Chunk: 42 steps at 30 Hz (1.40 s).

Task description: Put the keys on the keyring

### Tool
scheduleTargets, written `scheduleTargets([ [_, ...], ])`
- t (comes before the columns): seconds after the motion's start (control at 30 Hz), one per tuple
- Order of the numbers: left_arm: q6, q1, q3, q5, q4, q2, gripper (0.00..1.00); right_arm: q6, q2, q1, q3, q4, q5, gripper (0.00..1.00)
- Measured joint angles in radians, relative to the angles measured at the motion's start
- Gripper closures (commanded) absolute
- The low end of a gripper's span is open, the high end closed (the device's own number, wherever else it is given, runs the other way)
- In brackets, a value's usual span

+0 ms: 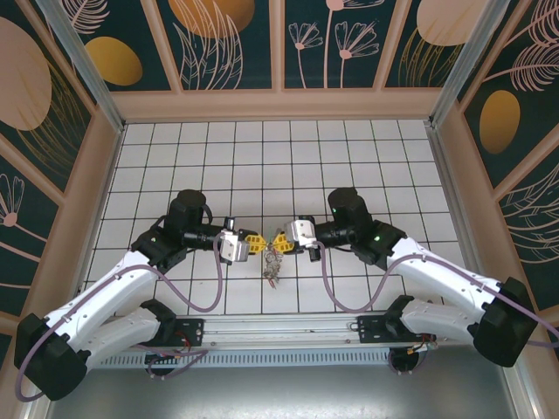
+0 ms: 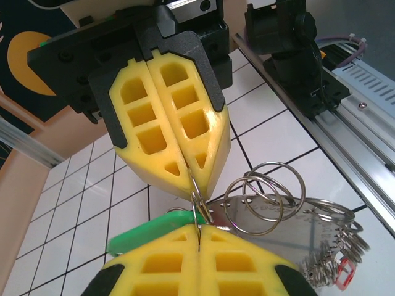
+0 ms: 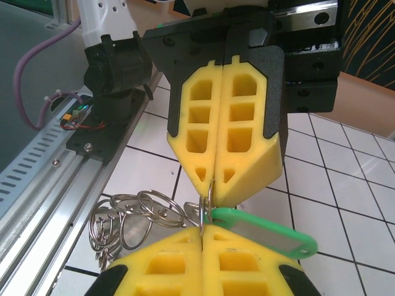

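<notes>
Steel and thin, the small split keyring point(image 2: 196, 202) is pinched between two yellow-fingered hands that meet tip to tip above the white-tiled table point(image 1: 175, 166). The left hand point(image 2: 199, 233) and the right hand point(image 2: 190, 180) are both clamped on it, jaws pressed together. A green key tag point(image 3: 265, 233) sits just beside the fingertips. The bunch of keys and rings point(image 2: 296, 234) spreads beside the hands, with a red tag point(image 2: 341, 271) at its far edge.

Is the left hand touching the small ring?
Touching. Left wrist view: the small ring runs into the closed seam of the left hand, pinched between its fingertips, no gap.
</notes>
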<state>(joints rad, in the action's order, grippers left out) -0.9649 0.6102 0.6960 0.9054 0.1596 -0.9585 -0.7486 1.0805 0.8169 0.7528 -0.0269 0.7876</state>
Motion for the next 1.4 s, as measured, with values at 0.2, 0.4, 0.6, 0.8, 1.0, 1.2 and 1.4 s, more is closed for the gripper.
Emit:
scheduleTargets([
  [0.2, -0.011, 0.002, 0.0, 0.0, 0.002, 0.0, 1.0, 0.01, 0.013, -0.006, 0.0, -0.004, 0.008, 1.0],
  [0.4, -0.026, 0.004, 0.0, 0.0, 0.002, 0.0, 1.0, 0.04, 0.016, -0.023, 0.0, -0.006, 0.028, 1.0],
  [0.6, -0.04, 0.005, 0.0, -0.001, 0.002, 0.0, 1.0, 0.056, 0.032, -0.04, 0.013, -0.013, 0.053, 1.0],
  [0.8, -0.052, 0.016, 0.0, -0.001, 0.002, 0.0, 1.0, 0.088, 0.035, -0.056, 0.013, -0.014, 0.094, 1.0],
  [1.0, -0.063, 0.021, 0.0, -0.016, 0.002, 0.0, 1.0, 0.135, 0.035, -0.079, 0.014, 0.004, 0.137, 1.0],
  [1.2, -0.064, 0.021, 0.0, -0.029, -0.002, 0.0, 1.0, 0.167, 0.035, -0.091, 0.014, 0.027, 0.157, 1.0],
  [1.4, -0.052, 0.024, -0.007, -0.034, -0.031, 0.0, 1.0, 0.212, 0.034, -0.092, 0.009, 0.094, 0.154, 1.0],
])
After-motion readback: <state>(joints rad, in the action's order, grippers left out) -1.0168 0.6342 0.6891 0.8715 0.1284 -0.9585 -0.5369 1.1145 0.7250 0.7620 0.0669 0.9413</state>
